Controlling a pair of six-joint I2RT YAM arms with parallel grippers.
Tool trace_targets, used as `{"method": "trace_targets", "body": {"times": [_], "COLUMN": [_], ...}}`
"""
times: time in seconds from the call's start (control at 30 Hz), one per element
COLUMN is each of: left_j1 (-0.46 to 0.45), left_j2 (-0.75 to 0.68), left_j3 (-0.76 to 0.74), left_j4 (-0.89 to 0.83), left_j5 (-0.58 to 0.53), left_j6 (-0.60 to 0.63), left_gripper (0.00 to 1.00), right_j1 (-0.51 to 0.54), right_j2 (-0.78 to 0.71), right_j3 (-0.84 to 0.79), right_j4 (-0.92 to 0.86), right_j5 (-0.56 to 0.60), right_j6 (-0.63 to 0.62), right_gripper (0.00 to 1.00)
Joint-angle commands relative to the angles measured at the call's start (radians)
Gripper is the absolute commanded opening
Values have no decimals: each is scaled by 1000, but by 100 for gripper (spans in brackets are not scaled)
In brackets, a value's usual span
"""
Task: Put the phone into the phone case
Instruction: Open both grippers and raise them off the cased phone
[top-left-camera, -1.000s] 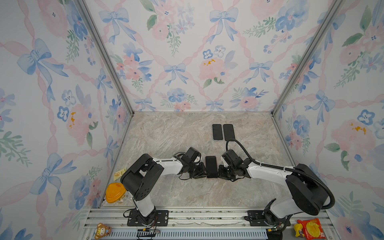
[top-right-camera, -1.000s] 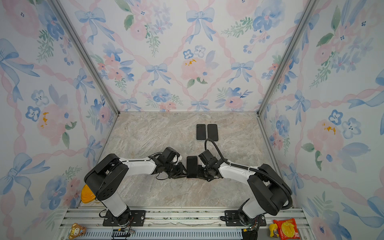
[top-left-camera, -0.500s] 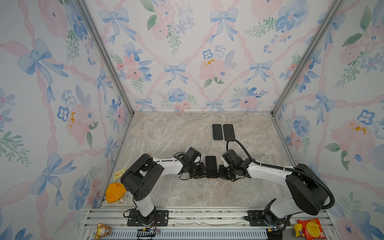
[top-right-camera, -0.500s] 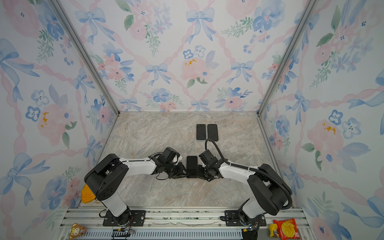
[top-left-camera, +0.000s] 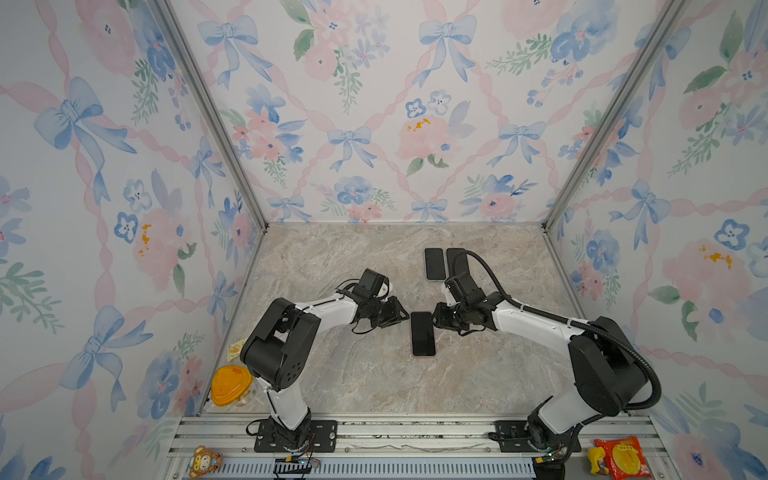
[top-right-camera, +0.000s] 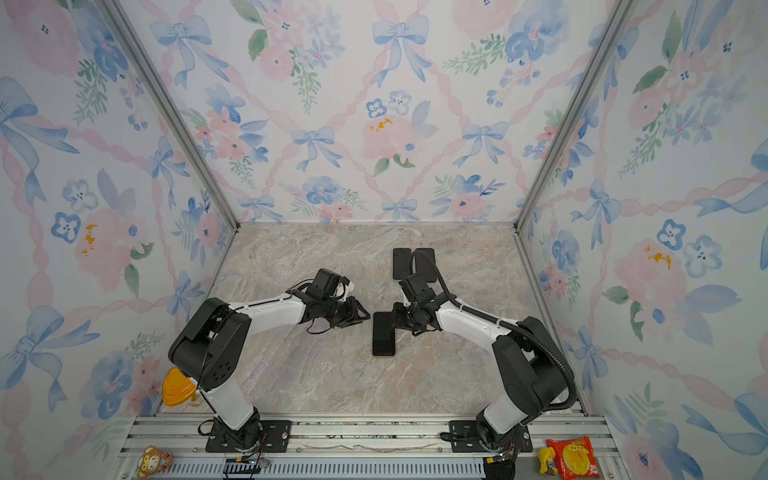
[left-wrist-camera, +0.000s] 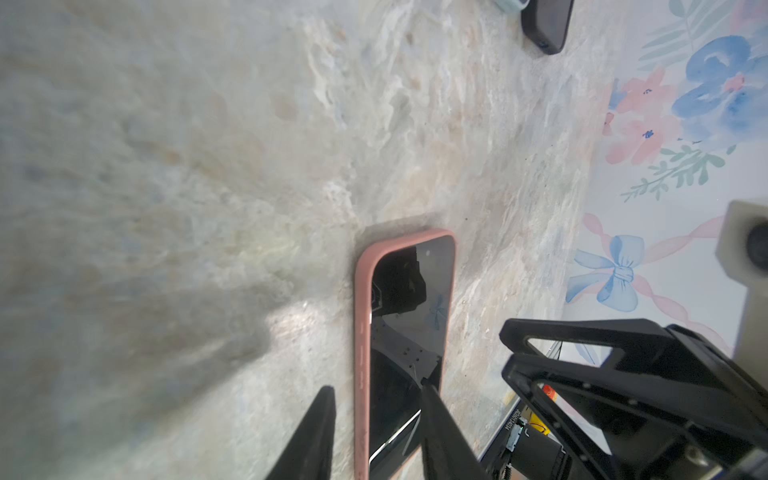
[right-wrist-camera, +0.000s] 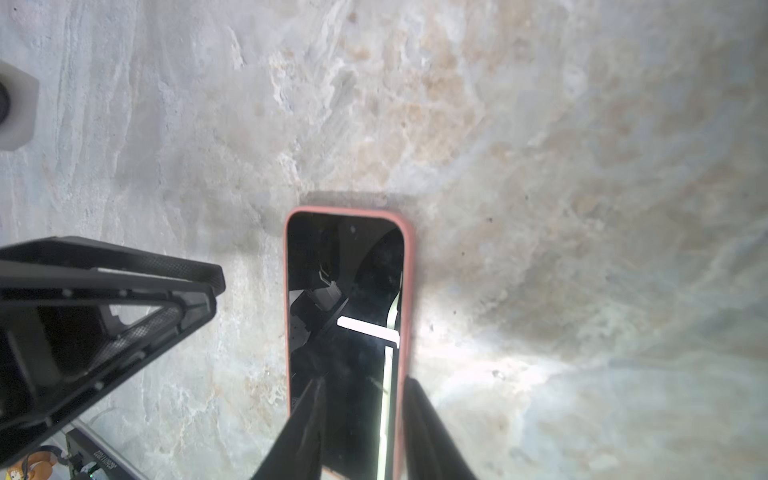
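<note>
Where floral-papered walls (top-left-camera: 374, 124) enclose the beige marbled tabletop (top-left-camera: 353, 374), left gripper (top-left-camera: 402, 317) and right gripper (top-left-camera: 435, 320), both narrowly parted, flank the pink-cased black phone (top-left-camera: 423, 334)

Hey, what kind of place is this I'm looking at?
Probably a robot test booth: a left arm and right arm bolted to an aluminium rail, floral wall panels boxing in a marble-look tabletop, and a cased phone between them.

Near side: bare table (top-left-camera: 415, 386) in front of the cased phone (top-left-camera: 423, 338) lay wide open between the arm bases.
Phone's far end: hemmed in by the left gripper (top-left-camera: 403, 318) and the right gripper (top-left-camera: 434, 320), jaws parted.
Back right: two dark slabs (top-left-camera: 435, 264) lay under an arching cable (top-left-camera: 502, 288) and stood in the way.
Back left: bare floor, free to cross.
</note>
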Motion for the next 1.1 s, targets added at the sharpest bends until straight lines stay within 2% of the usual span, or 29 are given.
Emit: {"method": "trace_targets", "body": {"times": [0.0, 0.5, 1.07], "left_j1": [-14, -69, -90], "left_j2": [55, 115, 120], "left_j3": [26, 31, 32], "left_j4": [-41, -30, -3], "left_j5": [33, 43, 43], "left_j6": [39, 24, 5], "left_gripper": [35, 34, 33], "right_j1": [-28, -35, -6], "right_j2": [64, 160, 180], "right_j3": [42, 33, 10], "right_j4": [6, 61, 80], "right_j5": [-48, -86, -86], "right_j6": [-47, -27, -16], "right_gripper": [35, 29, 13]}}
